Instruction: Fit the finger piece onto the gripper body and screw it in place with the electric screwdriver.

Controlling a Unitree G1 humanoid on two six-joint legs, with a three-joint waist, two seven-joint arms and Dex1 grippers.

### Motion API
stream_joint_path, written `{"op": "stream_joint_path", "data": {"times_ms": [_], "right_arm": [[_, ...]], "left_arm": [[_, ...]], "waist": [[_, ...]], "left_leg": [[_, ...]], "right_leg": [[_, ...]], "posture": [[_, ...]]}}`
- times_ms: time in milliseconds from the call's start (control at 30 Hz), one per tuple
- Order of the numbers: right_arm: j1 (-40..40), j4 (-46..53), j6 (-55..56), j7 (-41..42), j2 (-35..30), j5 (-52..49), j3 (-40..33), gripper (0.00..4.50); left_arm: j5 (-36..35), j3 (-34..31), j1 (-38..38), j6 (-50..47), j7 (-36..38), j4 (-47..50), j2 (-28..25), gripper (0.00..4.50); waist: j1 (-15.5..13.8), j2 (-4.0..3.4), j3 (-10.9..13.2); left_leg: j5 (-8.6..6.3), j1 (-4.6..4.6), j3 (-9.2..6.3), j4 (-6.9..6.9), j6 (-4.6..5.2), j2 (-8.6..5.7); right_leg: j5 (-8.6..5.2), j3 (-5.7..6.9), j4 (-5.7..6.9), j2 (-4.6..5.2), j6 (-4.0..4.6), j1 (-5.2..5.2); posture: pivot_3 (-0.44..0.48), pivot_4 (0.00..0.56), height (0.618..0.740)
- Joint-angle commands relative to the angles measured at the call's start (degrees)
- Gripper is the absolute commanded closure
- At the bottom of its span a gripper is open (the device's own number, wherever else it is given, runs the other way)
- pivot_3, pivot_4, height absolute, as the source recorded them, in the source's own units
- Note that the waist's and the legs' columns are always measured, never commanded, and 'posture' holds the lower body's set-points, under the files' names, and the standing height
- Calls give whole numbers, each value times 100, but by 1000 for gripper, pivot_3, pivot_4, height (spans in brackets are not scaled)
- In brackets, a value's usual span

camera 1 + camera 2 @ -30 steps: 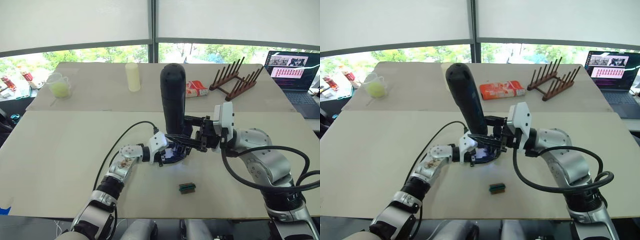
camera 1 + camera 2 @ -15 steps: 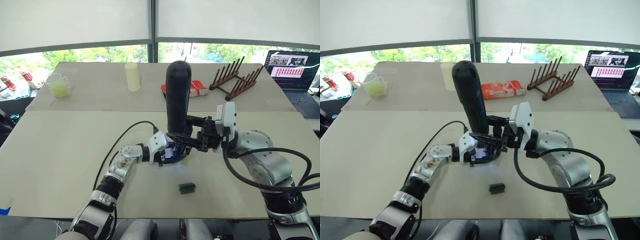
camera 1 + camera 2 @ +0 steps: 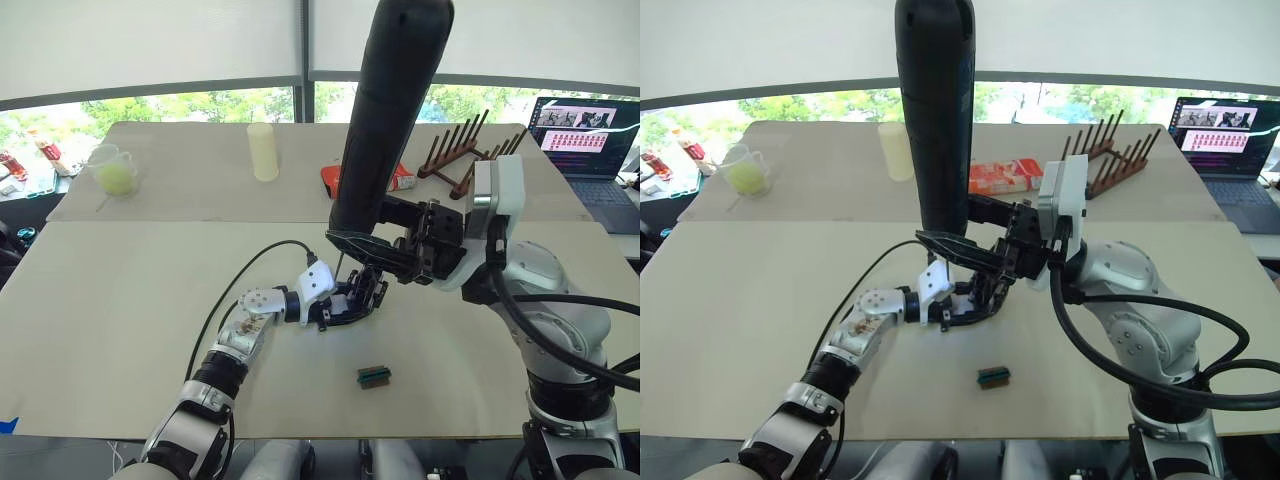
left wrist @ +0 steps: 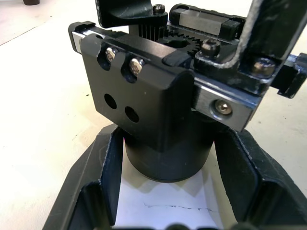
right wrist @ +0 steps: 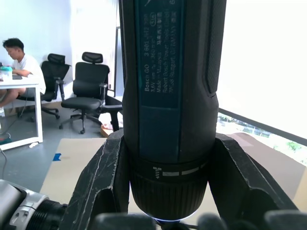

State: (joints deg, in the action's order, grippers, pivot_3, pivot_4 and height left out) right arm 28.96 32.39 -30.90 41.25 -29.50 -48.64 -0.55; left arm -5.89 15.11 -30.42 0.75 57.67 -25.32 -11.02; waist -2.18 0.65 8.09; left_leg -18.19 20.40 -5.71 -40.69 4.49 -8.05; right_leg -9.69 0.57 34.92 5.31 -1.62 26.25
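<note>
On the table [image 3: 120,300], the left hand [image 3: 345,300] clamps the gripper body [image 4: 158,105] by its round base, while the right hand [image 3: 375,255] grips the electric screwdriver [image 3: 385,110] low on its collar, a top-heavy, rigid tool held upright above.

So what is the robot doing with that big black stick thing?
That is an electric screwdriver. The robot's right gripper holds it upright above the table. The left gripper is closed around a small black gripper body standing on the table, keeping it steady. The screwdriver's thin tip hangs just over that part. A little green-and-black block lies nearby, untouched.
</note>
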Motion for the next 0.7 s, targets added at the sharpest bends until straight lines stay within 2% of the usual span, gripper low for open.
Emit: {"op": "stream_joint_path", "data": {"times_ms": [33, 100, 167, 233, 267, 433, 500, 600, 700], "right_arm": [[48, 389, -299, 79, -271, -627, -308, 2603], [-8, 443, -495, 122, -461, -876, -367, 2603], [-58, 490, -647, 65, -614, -1137, -475, 2603], [-180, 387, -1111, -323, -989, -1988, -935, 2603], [-284, 316, -1314, -448, -1222, -2355, -1188, 2603], [-1173, -641, -2541, -1166, -2747, -4410, -2244, 2603], [-1611, -1270, -3202, -1239, -3417, -4765, -2383, 2603], [-2023, -2204, -3867, -842, -4057, -4067, -2159, 2603], [-1887, -3031, -3782, -353, -4205, -2866, -1458, 2603]], "left_arm": [[-4, 35, 13, -233, 19, 140, -48, 2212], [-42, 7, 24, -375, 56, 233, -110, 2212], [-174, -72, 74, -641, 134, 430, -217, 1139], [-376, -191, 251, -952, 407, 922, -605, 277], [-498, -272, 370, -1090, 563, 1203, -828, 0], [-1307, -729, 1074, -1894, 1450, 2650, -2207, 0], [-1548, -910, 1339, -2160, 1682, 3059, -2713, 0], [-1752, -1190, 1768, -2265, 1958, 3429, -3365, 0], [-1718, -1322, 2022, -2159, 1902, 3545, -3624, 0]], "waist": [[-3, 0, 0], [0, 0, 0], [14, 0, 1], [32, 1, 5], [36, 0, 6], [19, -12, 18], [-2, -32, 34], [-18, -45, 42], [-4, -60, 51]], "left_leg": [[0, 0, -1, 1, 0, 0], [0, 0, -1, 2, 0, 1], [0, 0, -1, 3, 0, 2], [0, 1, -1, 4, 0, 2], [-1, 1, 0, 6, 0, 6], [-1, -4, -1, 33, -1, 9], [0, -6, 1, 42, 0, 9], [-1, -5, 1, 51, 1, 11], [-1, -5, 9, 59, 2, 13]], "right_leg": [[0, 1, 1, 0, 0, 1], [0, 1, 0, 1, 0, 1], [0, 0, -2, 5, 0, 1], [0, -3, -2, 8, 0, 2], [0, -5, -3, 10, 0, 3], [-1, -6, -13, 14, 2, 5], [-2, -6, -23, 18, 3, 3], [-2, -7, -45, 23, 4, -2], [-2, -4, -60, 21, 4, -4]], "posture": [[0, 150, 740], [0, 150, 740], [0, 150, 740], [0, 150, 740], [0, 150, 740], [0, 150, 740], [0, 150, 740], [0, 150, 740], [0, 150, 740]]}}
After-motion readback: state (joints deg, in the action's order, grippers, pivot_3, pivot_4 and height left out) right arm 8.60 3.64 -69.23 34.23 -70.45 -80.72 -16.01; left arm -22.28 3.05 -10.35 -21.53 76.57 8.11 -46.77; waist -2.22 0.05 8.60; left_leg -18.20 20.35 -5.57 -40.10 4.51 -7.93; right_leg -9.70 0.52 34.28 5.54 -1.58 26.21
